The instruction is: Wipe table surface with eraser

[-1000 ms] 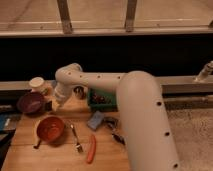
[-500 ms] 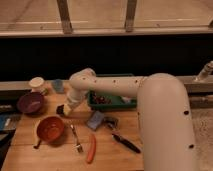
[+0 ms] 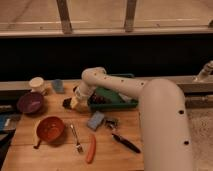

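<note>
We've swung the arm left and dropped the gripper onto the table surface, beside the green tray. Jaws closed, seemingly on the eraser. Looks ready to start wiping.

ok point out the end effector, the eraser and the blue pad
end effector (image 3: 75,102): camera view, yellowish tip, low over the table's left half.
eraser (image 3: 67,103): camera view, black block's exposed left end.
blue pad (image 3: 95,120): camera view, middle of top face.
</note>
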Robot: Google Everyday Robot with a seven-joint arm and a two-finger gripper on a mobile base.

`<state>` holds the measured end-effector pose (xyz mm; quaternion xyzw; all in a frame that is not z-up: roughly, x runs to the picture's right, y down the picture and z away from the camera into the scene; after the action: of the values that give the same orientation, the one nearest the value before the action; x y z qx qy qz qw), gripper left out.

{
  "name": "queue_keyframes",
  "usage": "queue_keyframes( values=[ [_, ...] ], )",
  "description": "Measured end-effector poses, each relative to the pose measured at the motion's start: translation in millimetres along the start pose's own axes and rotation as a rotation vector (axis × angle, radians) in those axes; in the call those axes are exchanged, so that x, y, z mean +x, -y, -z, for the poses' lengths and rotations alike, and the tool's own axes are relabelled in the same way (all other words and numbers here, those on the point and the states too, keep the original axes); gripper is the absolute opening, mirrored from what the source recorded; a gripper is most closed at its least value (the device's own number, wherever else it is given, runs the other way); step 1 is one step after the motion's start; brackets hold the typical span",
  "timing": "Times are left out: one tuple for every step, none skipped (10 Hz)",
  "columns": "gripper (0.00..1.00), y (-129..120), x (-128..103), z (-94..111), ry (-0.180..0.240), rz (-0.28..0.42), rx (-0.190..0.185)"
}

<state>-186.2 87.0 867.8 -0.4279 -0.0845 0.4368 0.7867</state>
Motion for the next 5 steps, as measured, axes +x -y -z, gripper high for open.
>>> queue_keyframes(
  values=[
    [0.0,-2.0,-13.0,-4.6,-0.002,0.013,-0.006],
    [0.0,-6.0,-24.8,-10.1,-0.009,0.033,-0.013],
    [0.0,-13.8,-36.4,-16.2,-0.02,0.063,-0.018],
    [0.0,-21.4,-42.3,-20.3,-0.034,0.088,-0.014],
    [0.0,-32.4,-45.4,-26.2,-0.058,0.12,-0.005]
  ],
)
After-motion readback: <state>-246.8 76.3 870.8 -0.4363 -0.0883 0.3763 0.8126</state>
